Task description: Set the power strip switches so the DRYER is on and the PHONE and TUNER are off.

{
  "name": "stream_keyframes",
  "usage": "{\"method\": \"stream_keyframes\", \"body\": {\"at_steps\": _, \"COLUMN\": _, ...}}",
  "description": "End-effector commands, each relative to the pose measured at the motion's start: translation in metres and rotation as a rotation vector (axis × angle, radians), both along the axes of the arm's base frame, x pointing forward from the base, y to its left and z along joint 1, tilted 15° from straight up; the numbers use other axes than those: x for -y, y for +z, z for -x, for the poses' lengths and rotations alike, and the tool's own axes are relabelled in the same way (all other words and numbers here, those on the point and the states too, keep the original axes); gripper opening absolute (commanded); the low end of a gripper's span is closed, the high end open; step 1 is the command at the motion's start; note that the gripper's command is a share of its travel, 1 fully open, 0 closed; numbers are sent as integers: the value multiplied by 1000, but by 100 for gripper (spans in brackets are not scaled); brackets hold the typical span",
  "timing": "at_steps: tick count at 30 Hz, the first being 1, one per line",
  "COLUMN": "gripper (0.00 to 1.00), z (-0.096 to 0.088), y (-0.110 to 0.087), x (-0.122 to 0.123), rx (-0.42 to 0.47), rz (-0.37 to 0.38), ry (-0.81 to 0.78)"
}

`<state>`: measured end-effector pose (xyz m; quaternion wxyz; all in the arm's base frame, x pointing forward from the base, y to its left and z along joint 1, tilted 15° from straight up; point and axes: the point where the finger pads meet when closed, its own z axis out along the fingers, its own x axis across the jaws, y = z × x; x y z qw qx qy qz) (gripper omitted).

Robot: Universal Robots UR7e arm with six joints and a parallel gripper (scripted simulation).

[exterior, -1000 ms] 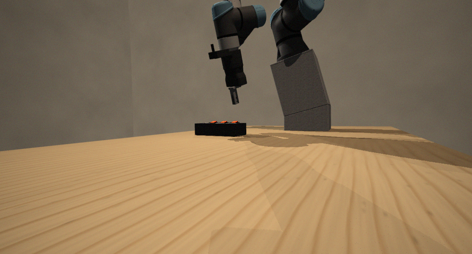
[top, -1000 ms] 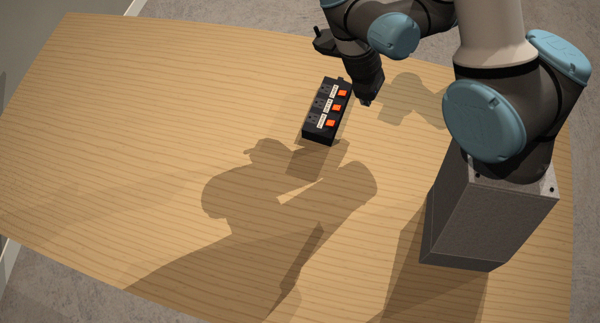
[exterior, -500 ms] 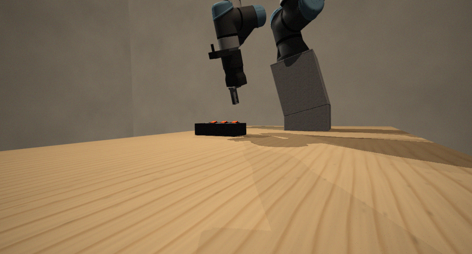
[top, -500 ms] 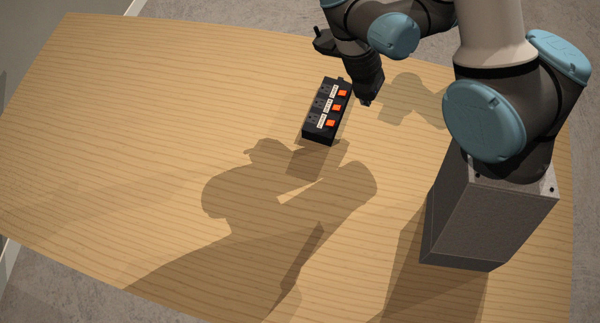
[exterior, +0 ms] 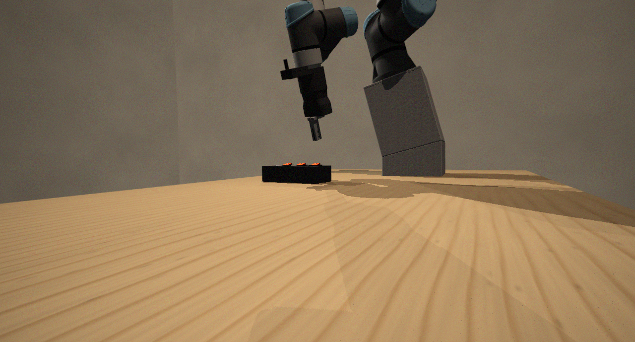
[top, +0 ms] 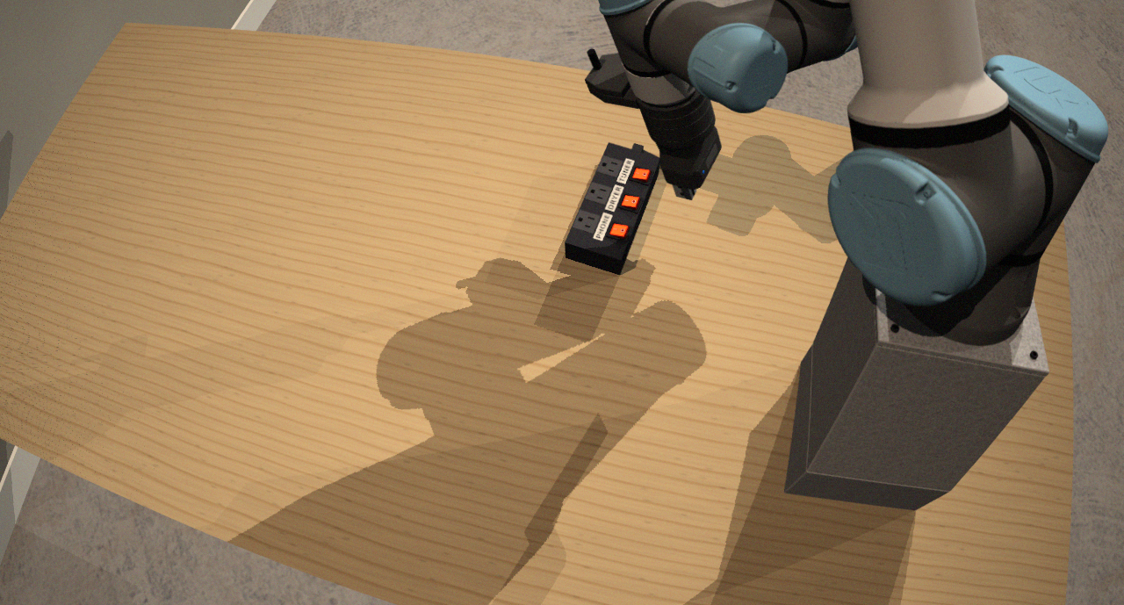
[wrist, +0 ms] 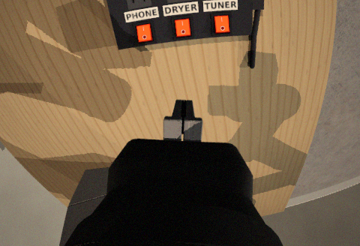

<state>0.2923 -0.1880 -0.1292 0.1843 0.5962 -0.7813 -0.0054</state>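
Note:
A black power strip lies flat on the wooden table, right way up. It also shows in the wrist view and in the exterior view. It has three orange rocker switches labelled PHONE, DRYER and TUNER. I cannot read the switch positions for certain. My gripper is shut and empty. It hangs well above the table, off the strip's switch side level with the DRYER switch, apart from the strip.
The arm's grey base block stands on the table at the right. A short black cord stub sticks out of the strip's TUNER end. The table's edge runs close behind the strip.

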Motion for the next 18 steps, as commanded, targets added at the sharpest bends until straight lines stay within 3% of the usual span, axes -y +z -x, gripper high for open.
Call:
{"method": "stream_keyframes", "body": {"at_steps": 1, "gripper": 0, "z": 0, "y": 0, "x": 0, "rx": 1, "rz": 1, "ry": 0}}
{"method": "stream_keyframes", "body": {"at_steps": 16, "gripper": 0, "z": 0, "y": 0, "x": 0, "rx": 1, "rz": 1, "ry": 0}}
{"method": "stream_keyframes", "body": {"at_steps": 17, "gripper": 100, "z": 0, "y": 0, "x": 0, "rx": 1, "rz": 1, "ry": 0}}
{"method": "stream_keyframes", "body": {"at_steps": 18, "gripper": 100, "z": 0, "y": 0, "x": 0, "rx": 1, "rz": 1, "ry": 0}}
